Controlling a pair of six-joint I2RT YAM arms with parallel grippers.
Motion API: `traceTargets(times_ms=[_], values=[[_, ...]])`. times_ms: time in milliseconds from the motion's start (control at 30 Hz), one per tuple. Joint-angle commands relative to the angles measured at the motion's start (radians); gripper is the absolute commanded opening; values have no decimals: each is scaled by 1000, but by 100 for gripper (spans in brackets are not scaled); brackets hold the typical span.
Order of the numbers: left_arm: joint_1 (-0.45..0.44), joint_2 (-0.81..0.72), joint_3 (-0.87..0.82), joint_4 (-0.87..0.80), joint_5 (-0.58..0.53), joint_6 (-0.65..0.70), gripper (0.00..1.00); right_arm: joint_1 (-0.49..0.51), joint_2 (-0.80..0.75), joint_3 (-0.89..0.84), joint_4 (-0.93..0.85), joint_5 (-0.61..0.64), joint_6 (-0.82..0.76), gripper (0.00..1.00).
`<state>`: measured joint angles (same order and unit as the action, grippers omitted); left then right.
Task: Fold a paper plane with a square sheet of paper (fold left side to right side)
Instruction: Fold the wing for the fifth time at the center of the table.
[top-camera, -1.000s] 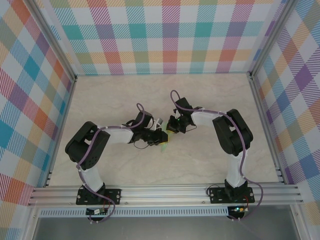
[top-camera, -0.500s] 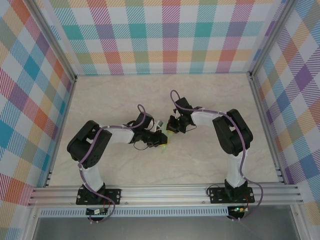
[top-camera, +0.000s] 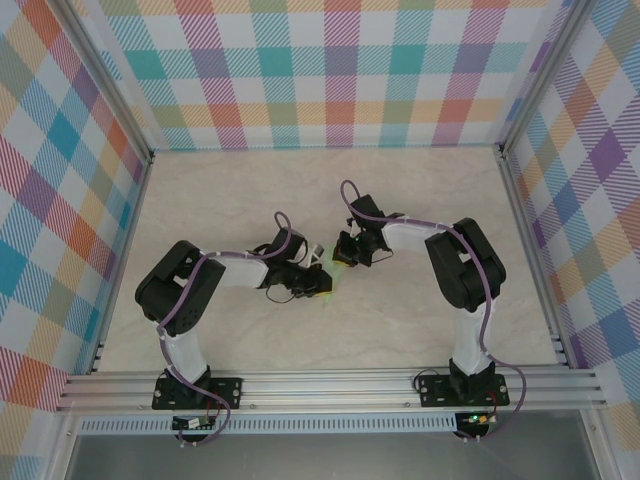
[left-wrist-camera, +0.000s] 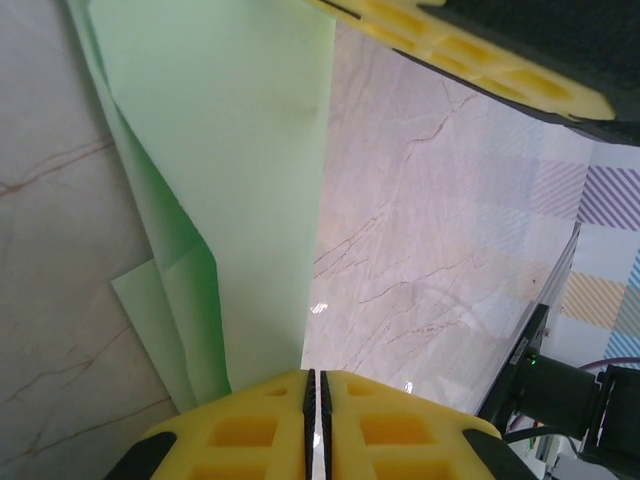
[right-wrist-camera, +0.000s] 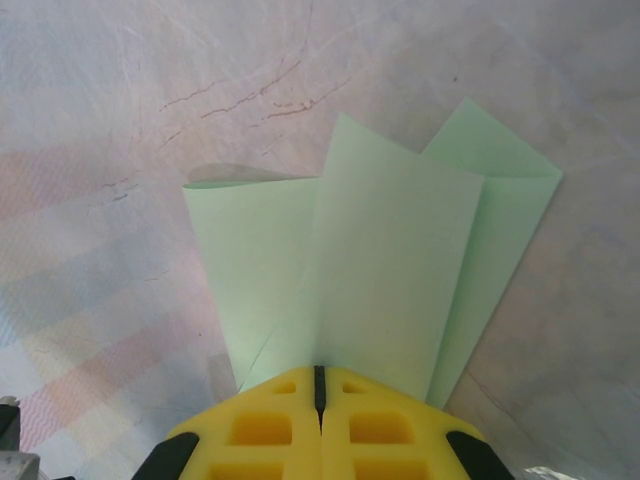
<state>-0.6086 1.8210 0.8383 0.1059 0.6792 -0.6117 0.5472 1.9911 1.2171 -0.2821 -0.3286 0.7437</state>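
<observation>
Now the right gripper clamps one folded green sheet at mid-table while the left presses at its edge

Folded pale mint-green paper (right-wrist-camera: 390, 260), thin and layered into overlapping flaps with sharp creases, sits low over the pale marbled tabletop (top-camera: 250, 200), near the table's middle and between the two arms. From above, little of it shows, tucked between the two black wrists. Compared with a second ago, the green strip peeking out below the left wrist has shrunk, and the left gripper has dropped slightly lower. That likely means the layers are being pressed down to settle a crease. The plane looks partly folded, not finished.

The left gripper (left-wrist-camera: 315, 385) has its yellow pads pressed together at the edge of the paper, with only a thin seam between them. The right gripper (right-wrist-camera: 320, 385) is clenched on the opposite end, the flaps fanning out from its pads. Both arms reach inward from their bases, elbows bent outward, wrists angled down and nearly meeting over the paper.
</observation>
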Motion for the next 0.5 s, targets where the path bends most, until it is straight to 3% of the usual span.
traceTargets(times_ms=[0, 467], values=[[-14, 10, -29, -70, -1, 34, 12, 4, 47, -7, -114, 49, -23, 2], [-23, -36, -90, -194, -24, 104, 11, 4, 64, 24, -157, 73, -25, 2]])
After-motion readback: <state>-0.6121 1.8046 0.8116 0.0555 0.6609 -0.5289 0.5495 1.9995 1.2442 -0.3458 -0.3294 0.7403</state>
